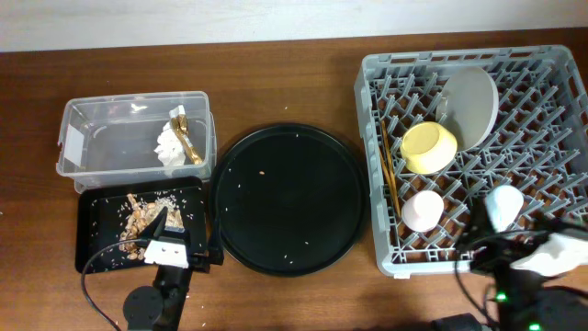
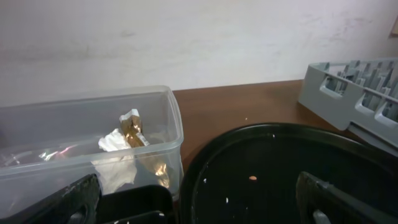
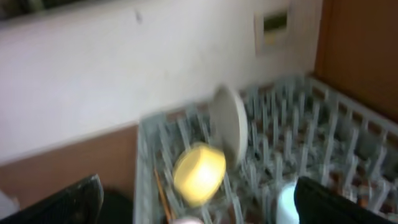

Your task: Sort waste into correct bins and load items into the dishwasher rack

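Both the left gripper (image 1: 179, 241), over the black tray (image 1: 92, 207), and the right gripper (image 1: 503, 241), over the rack (image 1: 551, 64), are wide open and hold nothing. The chopsticks (image 1: 388, 175) lie along its left wall, long axis front to back, with one plate (image 1: 470, 101), one bowl (image 1: 429, 147) and two cups (image 1: 422, 211).

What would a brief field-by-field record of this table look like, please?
tub: tissue, gold wrapper
black tray: food scraps
round tray: few crumbs
rack: plate, yellow bowl, two cups, chopsticks
left gripper: open, above black tray's near edge
right gripper: open, at rack's near edge
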Controlling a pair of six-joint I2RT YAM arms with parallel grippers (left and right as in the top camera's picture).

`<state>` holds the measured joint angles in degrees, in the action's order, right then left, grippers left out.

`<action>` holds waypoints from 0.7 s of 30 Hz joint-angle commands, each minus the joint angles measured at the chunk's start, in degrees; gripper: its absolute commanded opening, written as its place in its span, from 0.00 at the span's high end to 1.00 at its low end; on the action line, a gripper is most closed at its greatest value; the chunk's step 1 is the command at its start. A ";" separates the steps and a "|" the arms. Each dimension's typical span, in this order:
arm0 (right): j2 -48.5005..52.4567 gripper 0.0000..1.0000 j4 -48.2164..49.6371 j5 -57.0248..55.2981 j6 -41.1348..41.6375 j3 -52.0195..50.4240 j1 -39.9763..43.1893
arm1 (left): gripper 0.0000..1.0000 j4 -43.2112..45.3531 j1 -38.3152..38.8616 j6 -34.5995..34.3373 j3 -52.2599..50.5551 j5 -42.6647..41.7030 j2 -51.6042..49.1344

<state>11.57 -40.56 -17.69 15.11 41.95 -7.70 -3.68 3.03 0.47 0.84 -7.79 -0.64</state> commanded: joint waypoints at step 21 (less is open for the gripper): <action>-11.26 0.01 30.62 8.07 -0.50 -38.97 4.35 | 0.01 -0.15 -0.04 0.87 -0.31 -0.81 0.28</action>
<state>0.73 -10.20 -9.91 14.59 3.60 -3.77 -3.81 3.03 0.47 0.84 -7.79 -0.62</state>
